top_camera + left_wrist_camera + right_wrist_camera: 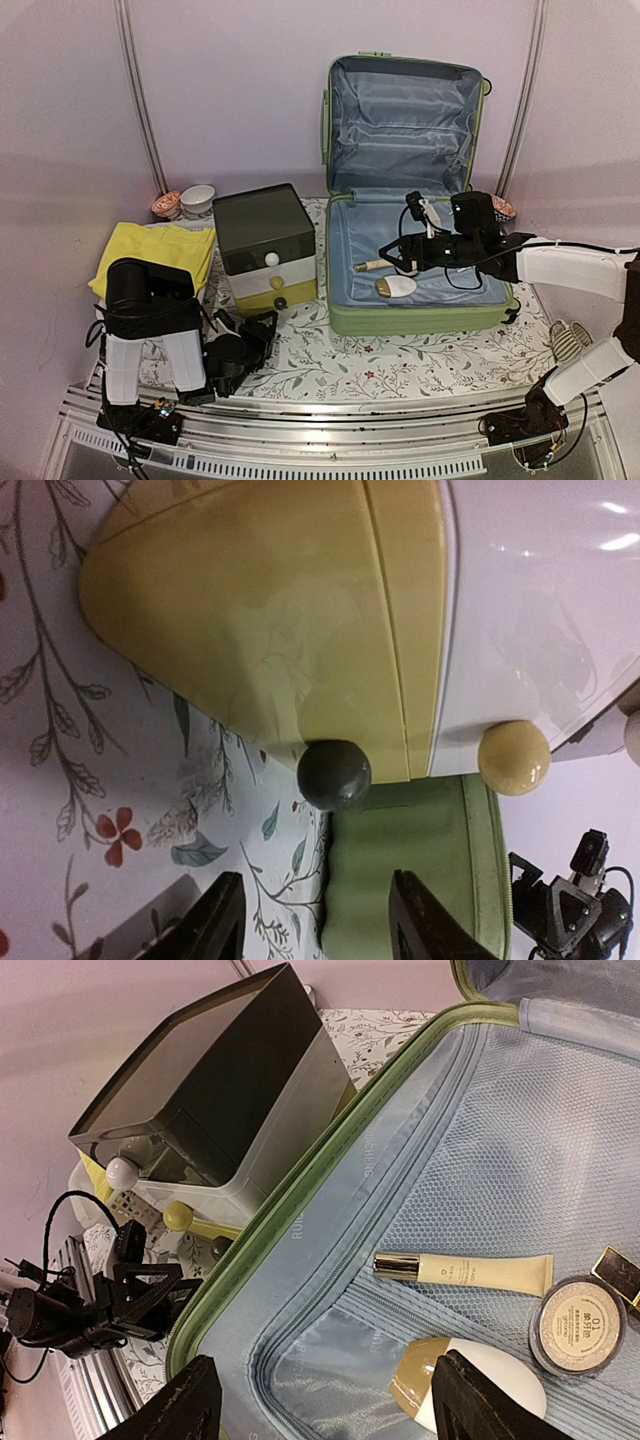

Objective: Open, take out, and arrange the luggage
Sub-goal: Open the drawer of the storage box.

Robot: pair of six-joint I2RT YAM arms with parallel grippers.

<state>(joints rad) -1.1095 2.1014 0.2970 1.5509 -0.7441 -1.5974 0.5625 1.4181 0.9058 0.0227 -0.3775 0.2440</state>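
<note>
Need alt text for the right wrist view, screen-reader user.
An open green suitcase with pale blue lining holds a cream tube, a round compact and a white-and-gold oval case. The right arm's jaws stand open, empty, at the frame's bottom edge; a dark-lidded drawer box sits beside the suitcase.

Drawer box [262,228] left of luggage [420,320]

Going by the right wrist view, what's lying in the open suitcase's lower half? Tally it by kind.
Cream tube with gold cap: 1
Round compact: 1
White-and-gold oval case: 1
Gold-edged item cut off at the frame edge: 1
Total in the suitcase: 4
</note>
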